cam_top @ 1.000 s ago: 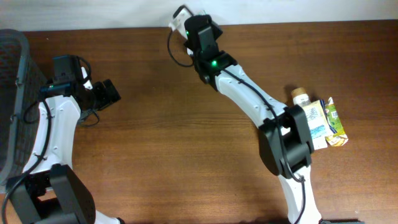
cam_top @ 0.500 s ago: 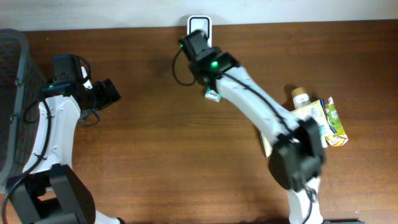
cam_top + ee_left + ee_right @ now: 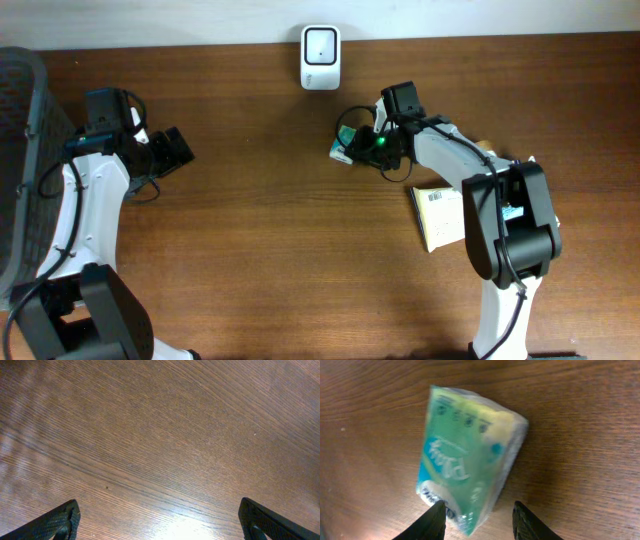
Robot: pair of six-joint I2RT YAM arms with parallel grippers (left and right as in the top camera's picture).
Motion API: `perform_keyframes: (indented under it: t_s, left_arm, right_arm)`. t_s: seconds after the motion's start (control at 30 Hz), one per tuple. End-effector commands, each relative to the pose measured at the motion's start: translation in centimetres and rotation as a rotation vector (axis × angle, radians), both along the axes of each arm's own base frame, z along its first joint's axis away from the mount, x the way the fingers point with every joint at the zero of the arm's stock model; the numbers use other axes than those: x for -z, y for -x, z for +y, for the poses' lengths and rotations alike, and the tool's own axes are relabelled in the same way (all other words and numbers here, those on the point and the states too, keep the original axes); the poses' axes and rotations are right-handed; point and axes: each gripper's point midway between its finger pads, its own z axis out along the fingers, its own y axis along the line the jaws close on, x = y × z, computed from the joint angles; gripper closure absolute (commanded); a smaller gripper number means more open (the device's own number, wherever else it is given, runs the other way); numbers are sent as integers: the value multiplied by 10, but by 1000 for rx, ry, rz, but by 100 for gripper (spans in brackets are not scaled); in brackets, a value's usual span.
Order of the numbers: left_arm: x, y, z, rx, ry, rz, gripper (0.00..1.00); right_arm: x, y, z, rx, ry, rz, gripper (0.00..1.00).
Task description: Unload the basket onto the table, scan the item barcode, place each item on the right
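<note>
Here, one green packet (image 3: 465, 455), one white scanner (image 3: 320, 45), one flat box (image 3: 437, 215).

The left arm bent at the elbow near the left edge, its wrist pointing right. The left gripper (image 3: 178, 148) stood wide open, its fingers far apart at the bottom corners of the wrist view. The right arm reached from its near-right base toward the middle, a green light (image 3: 381, 142) lit at its wrist. The right gripper (image 3: 358, 150) faced left and downward, jaws partly parted.
</note>
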Motion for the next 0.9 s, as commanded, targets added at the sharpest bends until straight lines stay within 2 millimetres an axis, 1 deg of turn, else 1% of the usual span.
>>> perform_keyframes:
  t_s: [0.0, 0.03, 0.07, 0.1, 0.13, 0.17, 0.2, 0.23, 0.27, 0.3, 0.33, 0.37, 0.4, 0.43, 0.47, 0.5, 0.57, 0.6, 0.63, 0.67, 0.7, 0.73, 0.77, 0.8, 0.83, 0.87]
  left_arm:
    - [-9, -3, 3, 0, -14, -25, 1]
    - [-9, -2, 3, 0, -14, -25, 1]
    - [-9, -2, 3, 0, -14, -25, 1]
    - [-9, -3, 3, 0, -14, -25, 1]
    - [-9, -2, 3, 0, -14, -25, 1]
    - [-9, -2, 3, 0, -14, -25, 1]
    - [-9, -2, 3, 0, -14, -25, 1]
    - [-9, -2, 3, 0, -14, -25, 1]
    - [-9, -2, 3, 0, -14, -25, 1]
    - [-9, -2, 3, 0, -14, -25, 1]
    - [-9, -3, 3, 0, -14, -25, 1]
    - [-9, -3, 3, 0, -14, -25, 1]
    - [-9, -2, 3, 0, -14, -25, 1]
    - [-9, -2, 3, 0, -14, -25, 1]
    - [-9, -3, 3, 0, -14, -25, 1]
    - [-9, -3, 3, 0, -14, -25, 1]
    - [-9, -2, 3, 0, -14, -25, 1]
    - [-9, -2, 3, 0, -14, -25, 1]
    - [-9, -3, 3, 0, -14, -25, 1]
    - [-9, -2, 3, 0, -14, -25, 1]
    - [-9, -2, 3, 0, -14, -25, 1]
    - [-9, -2, 3, 0, -14, -25, 1]
    - [-9, -3, 3, 0, -14, -25, 1]
    - [-9, -2, 3, 0, -14, -25, 1]
    - [-9, -2, 3, 0, -14, -25, 1]
    - [-9, -2, 3, 0, -14, -25, 1]
  right_arm:
    - [9, -5, -8, 39, 47, -30, 58]
    - [9, -10, -11, 50, 65, -51, 63]
    - [5, -16, -9, 51, 56, -81, 69]
    - [1, -23, -7, 52, 46, -113, 78]
    - [-1, -25, -4, 46, 31, -125, 86]
    - [-4, -25, 0, 33, 6, -127, 96]
    - [-12, -14, 19, -58, -100, -112, 96]
    - [-25, -1, 37, -206, -204, -141, 96]
    - [-29, 3, 39, -228, -238, -133, 96]
    - [-30, 6, 33, -217, -245, -110, 96]
    - [-27, 5, 23, -190, -218, -95, 96]
    - [-24, 5, 18, -194, -196, -96, 94]
    - [-18, 7, 13, -192, -158, -88, 85]
    - [-13, 10, 10, -187, -122, -72, 71]
    - [-8, 11, 8, -195, -85, -71, 62]
    - [-5, 14, 10, -212, -51, -78, 57]
    - [-6, 17, 23, -279, -30, -119, 56]
    - [-5, 16, 29, -300, 1, -144, 53]
    - [-6, 16, 35, -331, 10, -174, 53]
    - [-3, 15, 38, -332, 50, -185, 53]
    - [5, 13, 35, -319, 135, -193, 53]
    - [13, 13, 33, -310, 203, -197, 57]
    - [20, 14, 31, -308, 247, -192, 64]
    - [26, 15, 30, -304, 260, -181, 75]
    - [28, 17, 32, -312, 254, -173, 96]
    - [25, 19, 35, -320, 233, -171, 96]
